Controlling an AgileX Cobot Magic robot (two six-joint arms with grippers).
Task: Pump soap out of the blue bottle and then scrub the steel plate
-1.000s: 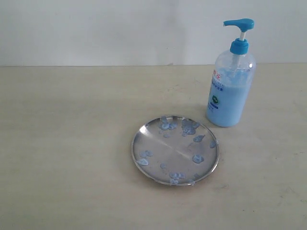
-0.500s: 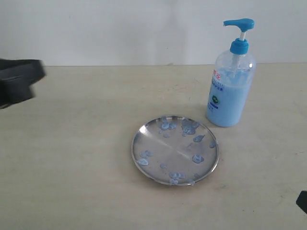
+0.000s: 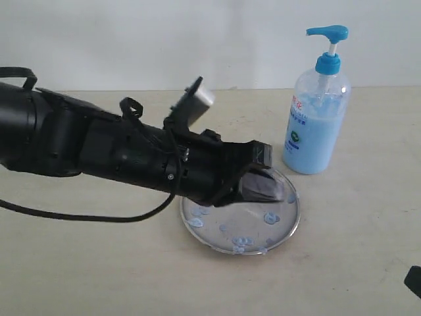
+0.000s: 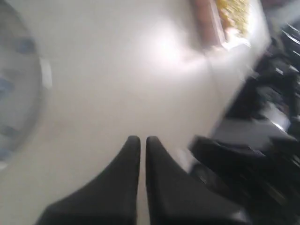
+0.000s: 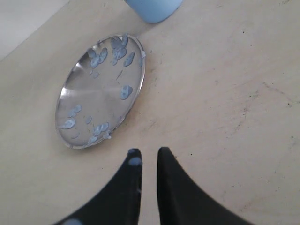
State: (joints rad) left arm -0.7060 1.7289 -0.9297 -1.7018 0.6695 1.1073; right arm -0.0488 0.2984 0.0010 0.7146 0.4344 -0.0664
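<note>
The steel plate [image 3: 266,232] lies mid-table, dotted with pale blue soap blobs [image 5: 125,91]. My left arm reaches in from the left and covers its far part. The left gripper [image 3: 268,185] hovers over the plate's upper part; in the blurred left wrist view its fingers [image 4: 132,150] stand almost together, empty, with the plate's rim [image 4: 36,101] off to one side. The blue bottle [image 3: 316,125] stands upright behind the plate, to the right, untouched. My right gripper [image 5: 146,152] hangs over bare table beside the plate [image 5: 101,89], its fingers shut, a soap blob on one fingertip [image 5: 135,161].
A pale wall rises behind the beige table [image 3: 85,263]. A black cable [image 3: 79,217] trails under the left arm. A dark corner of the right arm [image 3: 414,280] shows at the lower right edge. Blurred dark equipment [image 4: 262,140] lies beyond the table edge in the left wrist view.
The left arm has swept in from the left edge to over the plate, hiding part of it. The right arm's corner has stayed at the lower right. Bottle and plate have not moved.
</note>
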